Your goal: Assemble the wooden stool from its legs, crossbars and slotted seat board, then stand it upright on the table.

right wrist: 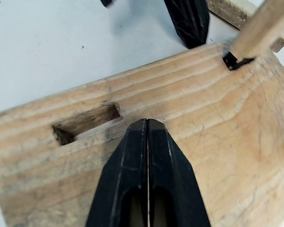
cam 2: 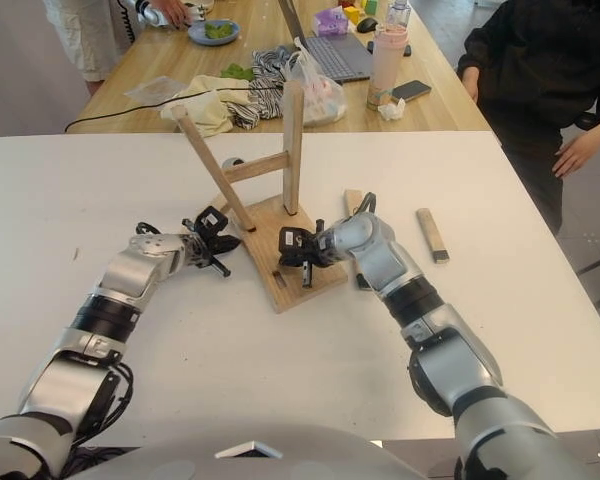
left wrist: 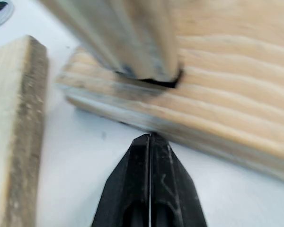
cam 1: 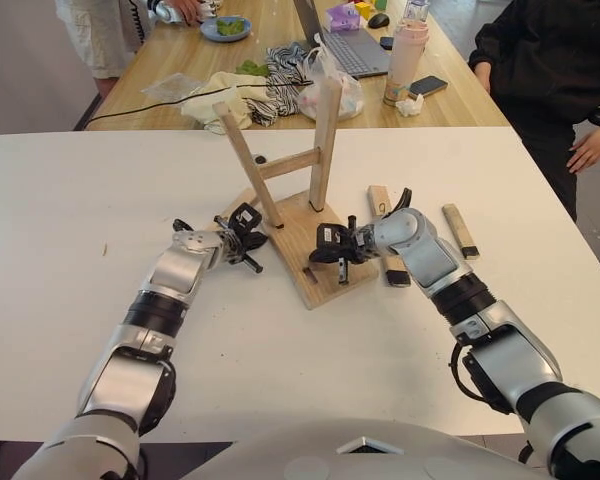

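on the white table (cam 1: 100, 200) the seat board (cam 1: 298, 232) lies flat near the middle. the next leg should seat best if the board is pinned and a loose leg (cam 1: 459, 230), lying to its right, comes straight down into the empty slot (right wrist: 87, 124). the wood is pale and grainy; two legs (cam 1: 246, 160) stand in it, splayed at the top, joined by a crossbar (cam 1: 292, 164). the left gripper (left wrist: 150, 142), fingers together, sits at the board's edge; the right gripper (right wrist: 146, 125), likewise closed, is over the board beside the slot.
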Controlling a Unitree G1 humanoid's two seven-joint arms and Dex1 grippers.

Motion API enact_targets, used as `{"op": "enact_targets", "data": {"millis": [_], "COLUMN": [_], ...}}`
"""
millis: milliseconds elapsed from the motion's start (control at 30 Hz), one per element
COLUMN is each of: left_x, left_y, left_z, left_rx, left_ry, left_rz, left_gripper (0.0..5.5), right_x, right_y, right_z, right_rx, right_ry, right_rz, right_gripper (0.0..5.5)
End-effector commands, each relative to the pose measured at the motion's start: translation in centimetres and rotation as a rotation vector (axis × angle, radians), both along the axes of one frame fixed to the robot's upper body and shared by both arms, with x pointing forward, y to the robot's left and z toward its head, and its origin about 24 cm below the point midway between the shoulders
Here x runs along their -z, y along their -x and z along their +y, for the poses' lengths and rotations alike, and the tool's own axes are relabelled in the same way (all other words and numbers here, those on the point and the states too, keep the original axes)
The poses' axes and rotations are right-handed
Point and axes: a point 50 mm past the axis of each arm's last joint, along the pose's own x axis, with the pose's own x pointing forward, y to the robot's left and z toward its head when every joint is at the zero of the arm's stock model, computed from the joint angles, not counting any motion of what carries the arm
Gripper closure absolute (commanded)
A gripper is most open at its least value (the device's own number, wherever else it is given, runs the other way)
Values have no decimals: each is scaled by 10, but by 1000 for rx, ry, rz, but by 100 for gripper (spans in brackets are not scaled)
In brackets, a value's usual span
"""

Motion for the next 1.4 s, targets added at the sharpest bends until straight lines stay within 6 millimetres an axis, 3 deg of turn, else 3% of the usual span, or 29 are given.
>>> {"op": "enact_targets", "data": {"millis": [33,367,500,633,700,833,1000,1100,1233,1400], "left_x": [-8,-10,-19,-46,-63,-73,-32,-12,15,36], "left_y": [-10,-21,-19,-14,-15,-8,22,40,42,29], "left_z": [-11,-18,-1,23,38,71,118,138,146,120], "left_rx": [19,-57,-118,-225,-279,-427,-653,-773,-830,-744], "left_ry": [39,103,115,184,185,133,-11,-10,79,316], "left_rz": [-58,-103,-154,-241,-293,-347,-276,-232,-111,30], "left_gripper": [550,550,550,550,550,550,550,550,550,550], "right_x": [47,53,21,-20,-41,-53,-24,-17,-6,4], "right_y": [25,11,-9,-20,-24,-23,-6,-4,-3,0], "right_z": [-2,16,8,-27,-54,-111,-204,-234,-252,-249], "right_rx": [101,319,530,746,870,1067,1337,1397,1415,1405], "right_ry": [25,-101,-321,-568,-684,-716,-447,-352,-285,-368], "right_rz": [198,154,120,147,144,108,5,-32,37,193], "right_gripper": [548,548,548,548,517,444,361,313,307,307]}}
